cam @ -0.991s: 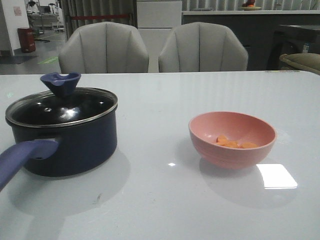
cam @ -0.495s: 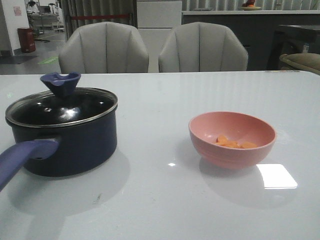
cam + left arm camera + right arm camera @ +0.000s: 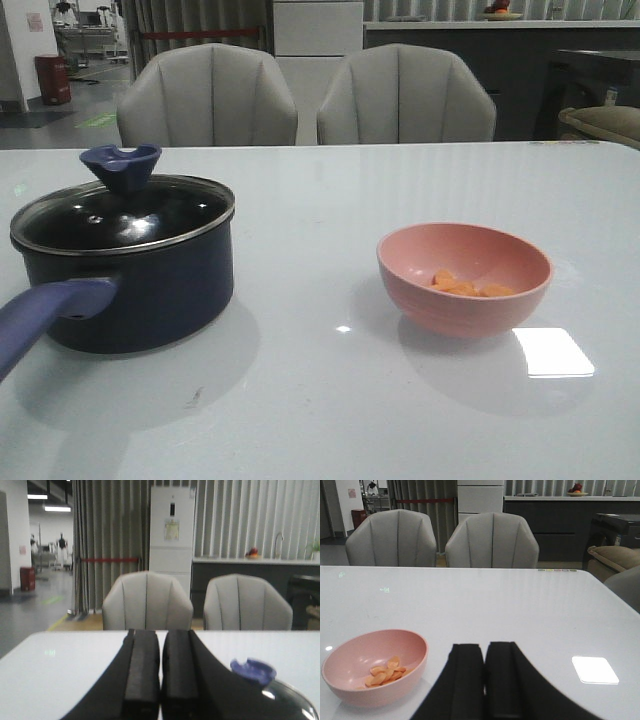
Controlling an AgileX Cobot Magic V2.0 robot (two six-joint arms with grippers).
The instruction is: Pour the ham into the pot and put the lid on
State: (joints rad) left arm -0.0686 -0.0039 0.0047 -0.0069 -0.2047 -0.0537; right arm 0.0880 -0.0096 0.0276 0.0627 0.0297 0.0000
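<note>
The navy pot (image 3: 135, 290) stands at the left of the table, its blue-purple handle (image 3: 45, 310) pointing toward me. The glass lid (image 3: 120, 222) sits on it with its dark blue knob (image 3: 121, 166) up; the knob also shows in the left wrist view (image 3: 253, 671). The ham (image 3: 466, 286), a few orange chunks, lies in the pink bowl (image 3: 465, 305) at the right; it also shows in the right wrist view (image 3: 384, 671). My left gripper (image 3: 160, 640) is shut and empty, near the pot. My right gripper (image 3: 484, 652) is shut and empty beside the bowl (image 3: 372, 680).
Two grey chairs (image 3: 210, 95) stand behind the table's far edge. A bright light patch (image 3: 553, 352) reflects on the white table (image 3: 330, 400) to the right of the bowl. Neither arm shows in the front view.
</note>
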